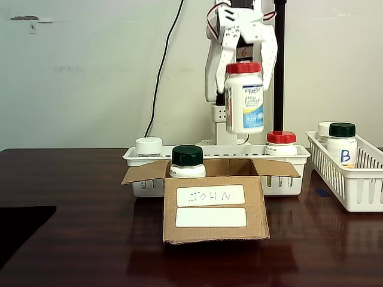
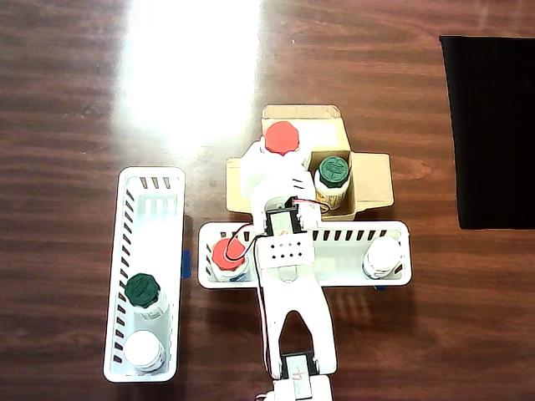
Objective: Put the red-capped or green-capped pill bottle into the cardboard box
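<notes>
White two-finger gripper, upper centre of the fixed view, clenched around a small white plastic pill bottle just below its red screw cap. Bottle hangs upright in the air above the open brown cardboard box at frame centre on the dark wooden table. Overhead view: bottle over the box's left half; a green-capped bottle stands inside at right.
</notes>
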`<state>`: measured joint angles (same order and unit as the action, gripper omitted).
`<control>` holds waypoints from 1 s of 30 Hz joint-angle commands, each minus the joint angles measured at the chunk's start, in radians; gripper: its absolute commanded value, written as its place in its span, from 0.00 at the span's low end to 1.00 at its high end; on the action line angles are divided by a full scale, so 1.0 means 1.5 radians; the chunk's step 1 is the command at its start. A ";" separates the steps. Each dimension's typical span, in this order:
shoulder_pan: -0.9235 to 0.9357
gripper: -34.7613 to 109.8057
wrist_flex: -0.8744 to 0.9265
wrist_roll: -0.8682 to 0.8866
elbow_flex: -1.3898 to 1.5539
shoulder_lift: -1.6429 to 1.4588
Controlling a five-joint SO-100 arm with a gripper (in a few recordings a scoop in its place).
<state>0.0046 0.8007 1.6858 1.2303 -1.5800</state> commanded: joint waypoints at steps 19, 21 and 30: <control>0.043 0.24 -0.290 0.031 0.255 -0.011; 0.038 0.24 -0.312 0.031 0.286 -0.022; 0.024 0.25 -0.326 0.021 0.409 -0.106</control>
<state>0.0414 0.3497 1.7073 1.8224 -1.5800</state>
